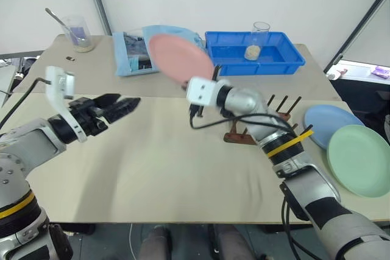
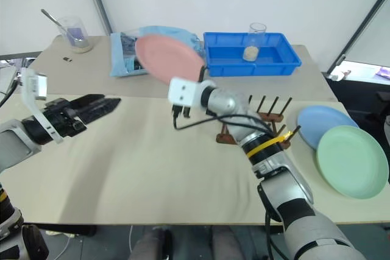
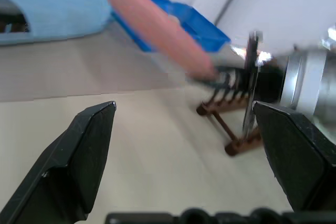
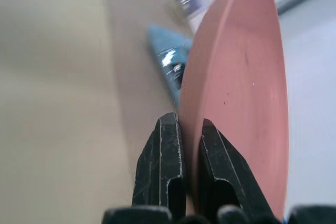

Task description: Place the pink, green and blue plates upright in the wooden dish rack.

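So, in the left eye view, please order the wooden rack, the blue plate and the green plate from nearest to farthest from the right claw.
1. wooden rack, just right of the right claw.
2. blue plate, further right.
3. green plate, at the table's right edge.

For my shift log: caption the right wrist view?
Right gripper jaws clamped on the pink plate's rim, holding it on edge above the table.

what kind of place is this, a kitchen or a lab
Most likely a lab or test bench, not a kitchen: a bare table against plain white walls, a blue tray holding a beaker, and loose cables.
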